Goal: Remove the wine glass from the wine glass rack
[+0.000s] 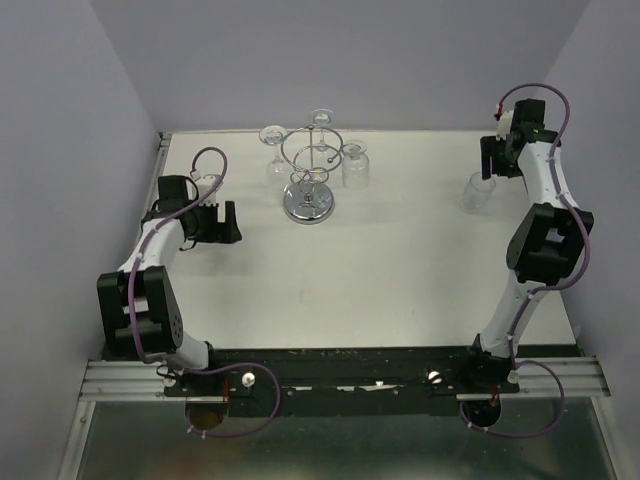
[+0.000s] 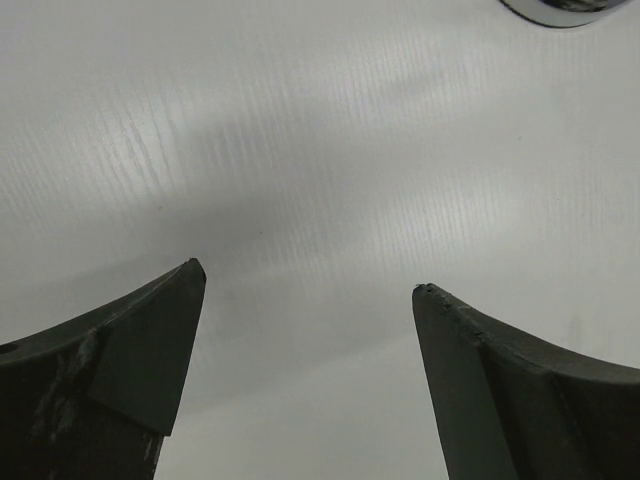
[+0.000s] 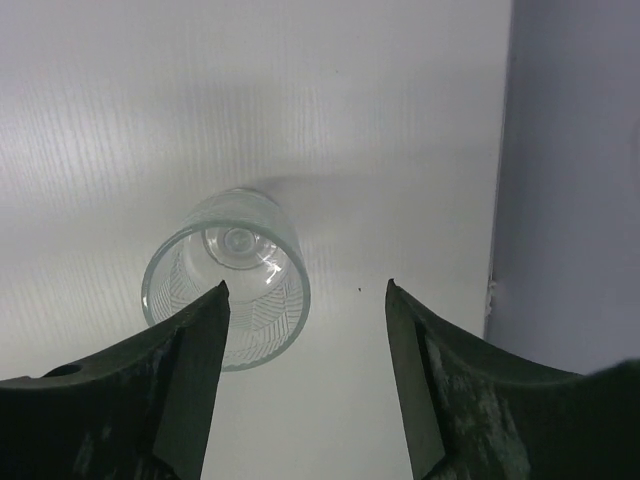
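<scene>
The chrome wine glass rack (image 1: 309, 170) stands at the back centre on its round mirrored base (image 1: 309, 204); an edge of that base shows in the left wrist view (image 2: 560, 10). Clear wine glasses hang from its rings at the left (image 1: 273, 142), back (image 1: 320, 119) and right (image 1: 355, 165). A glass (image 1: 477, 192) tumbler stands upright on the table at the right. My right gripper (image 1: 489, 170) is open just above it; in the right wrist view the glass (image 3: 240, 265) sits under the left finger's tip, about half of it between the jaws (image 3: 305, 290). My left gripper (image 1: 232, 222) is open and empty (image 2: 305, 275), left of the rack.
The white table (image 1: 380, 280) is closed in by purple walls; the right wall (image 3: 570, 180) is close beside the right gripper. A metal rail (image 1: 330, 375) with both arm bases runs along the near edge.
</scene>
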Action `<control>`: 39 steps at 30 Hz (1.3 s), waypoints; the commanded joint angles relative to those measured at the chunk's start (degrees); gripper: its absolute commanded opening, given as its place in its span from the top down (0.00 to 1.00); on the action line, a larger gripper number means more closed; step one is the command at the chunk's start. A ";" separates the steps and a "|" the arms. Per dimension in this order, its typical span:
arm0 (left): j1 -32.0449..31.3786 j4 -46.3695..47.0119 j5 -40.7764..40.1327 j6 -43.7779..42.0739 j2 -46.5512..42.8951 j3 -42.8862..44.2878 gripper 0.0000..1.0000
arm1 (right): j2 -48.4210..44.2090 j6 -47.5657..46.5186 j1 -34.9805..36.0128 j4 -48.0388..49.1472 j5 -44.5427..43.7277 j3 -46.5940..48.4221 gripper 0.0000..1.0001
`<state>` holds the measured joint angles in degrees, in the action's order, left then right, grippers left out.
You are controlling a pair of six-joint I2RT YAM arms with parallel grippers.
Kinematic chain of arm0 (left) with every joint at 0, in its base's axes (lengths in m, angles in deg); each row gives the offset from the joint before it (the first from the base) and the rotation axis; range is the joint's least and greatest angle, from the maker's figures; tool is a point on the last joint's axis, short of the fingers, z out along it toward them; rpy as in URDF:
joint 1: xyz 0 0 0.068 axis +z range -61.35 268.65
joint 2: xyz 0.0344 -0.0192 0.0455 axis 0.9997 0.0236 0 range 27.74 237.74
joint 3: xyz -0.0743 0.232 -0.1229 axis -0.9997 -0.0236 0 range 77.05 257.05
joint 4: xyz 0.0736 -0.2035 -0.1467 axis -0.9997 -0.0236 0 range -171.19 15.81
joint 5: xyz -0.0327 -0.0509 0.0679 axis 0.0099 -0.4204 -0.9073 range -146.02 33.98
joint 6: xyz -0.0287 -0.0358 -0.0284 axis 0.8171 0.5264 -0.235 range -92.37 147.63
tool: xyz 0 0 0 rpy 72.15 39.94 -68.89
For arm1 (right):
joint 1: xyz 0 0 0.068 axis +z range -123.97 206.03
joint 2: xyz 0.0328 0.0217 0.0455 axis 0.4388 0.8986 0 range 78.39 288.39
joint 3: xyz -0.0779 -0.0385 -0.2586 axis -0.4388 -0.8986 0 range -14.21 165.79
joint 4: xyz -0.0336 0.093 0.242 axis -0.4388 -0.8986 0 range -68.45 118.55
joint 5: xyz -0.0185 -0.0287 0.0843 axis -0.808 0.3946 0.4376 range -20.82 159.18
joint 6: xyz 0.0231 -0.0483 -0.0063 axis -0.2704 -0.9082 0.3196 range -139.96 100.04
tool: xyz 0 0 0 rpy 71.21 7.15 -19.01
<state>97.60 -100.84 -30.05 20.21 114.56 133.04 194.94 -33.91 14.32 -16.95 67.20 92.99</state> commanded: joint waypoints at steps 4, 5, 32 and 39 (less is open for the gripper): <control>-0.34 6.52 1.63 6.44 -8.59 -2.37 0.01 | -8.87 -1.42 -0.34 -0.03 9.32 3.37 0.22; -0.42 7.22 0.14 7.15 -9.21 -2.37 0.01 | -10.63 -1.95 -0.34 0.05 13.71 2.85 0.21; -4.91 10.58 -6.90 -11.91 -11.42 1.67 0.01 | -28.94 -16.63 17.41 37.83 57.95 -35.03 0.07; -4.91 5.12 -4.53 -13.06 -10.97 1.32 0.04 | -24.27 -10.40 21.63 52.69 55.86 -36.54 0.00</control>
<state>92.66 -90.26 -37.39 9.37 103.74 133.74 168.82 -47.73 33.89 22.51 122.59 57.19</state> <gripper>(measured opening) 0.963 0.994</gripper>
